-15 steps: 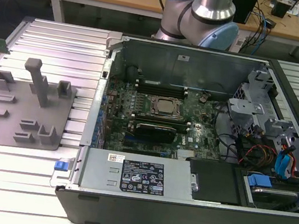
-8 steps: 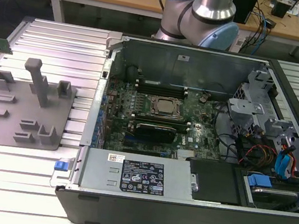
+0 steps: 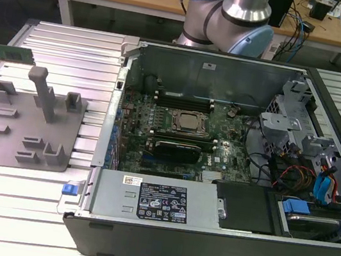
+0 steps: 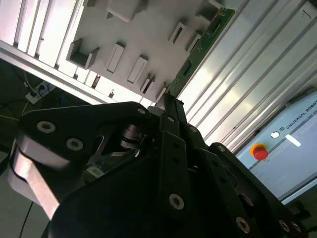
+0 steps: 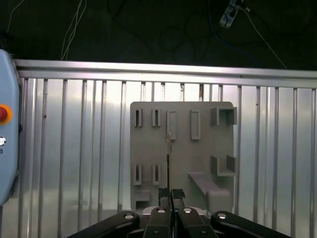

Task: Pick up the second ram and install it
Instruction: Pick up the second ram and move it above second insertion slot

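The second ram (image 3: 6, 52) is a thin green stick hanging in the air at the exterior view's far left, above the slatted table. In the second wrist view the second ram (image 4: 200, 49) reaches out from my gripper (image 4: 171, 106), which is shut on it near its middle. The first wrist view has the second ram (image 5: 169, 156) edge-on as a thin line rising from my gripper (image 5: 171, 194), with the fingertips (image 5: 164, 194) pressed on either side. Below it lies the grey fixture plate (image 5: 181, 148).
The grey fixture plate (image 3: 28, 122) with upright posts lies on the slatted table (image 3: 73, 47). An open computer case (image 3: 206, 231) takes up the exterior view's right, its motherboard (image 3: 187, 124) exposed. A box with a red stop button (image 4: 258, 151) sits on the table.
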Controlling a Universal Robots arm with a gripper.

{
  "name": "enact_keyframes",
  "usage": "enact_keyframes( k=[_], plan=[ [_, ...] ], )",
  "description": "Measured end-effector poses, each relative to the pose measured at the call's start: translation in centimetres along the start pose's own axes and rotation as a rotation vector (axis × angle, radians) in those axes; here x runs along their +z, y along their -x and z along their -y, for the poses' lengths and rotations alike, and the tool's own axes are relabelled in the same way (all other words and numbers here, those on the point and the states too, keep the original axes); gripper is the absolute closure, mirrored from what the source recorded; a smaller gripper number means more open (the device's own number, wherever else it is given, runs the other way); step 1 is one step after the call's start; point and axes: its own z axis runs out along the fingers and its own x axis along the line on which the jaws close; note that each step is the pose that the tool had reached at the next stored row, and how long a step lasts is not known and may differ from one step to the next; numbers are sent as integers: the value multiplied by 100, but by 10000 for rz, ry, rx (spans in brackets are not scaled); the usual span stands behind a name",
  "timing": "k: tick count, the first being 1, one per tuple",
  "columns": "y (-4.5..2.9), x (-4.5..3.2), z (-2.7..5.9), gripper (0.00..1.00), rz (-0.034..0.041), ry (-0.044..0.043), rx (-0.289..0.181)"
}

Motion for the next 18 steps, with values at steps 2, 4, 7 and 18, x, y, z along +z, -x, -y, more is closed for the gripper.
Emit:
enact_keyframes(
  k=[2,4,7,18],
  plan=[
    [-2,-2,72,91,1,-1,1],
    [-5,-6,161,91,1,-1,1],
    [-11,-11,319,91,2,-1,1],
    [-31,-33,912,91,1,-2,2]
  ],
)
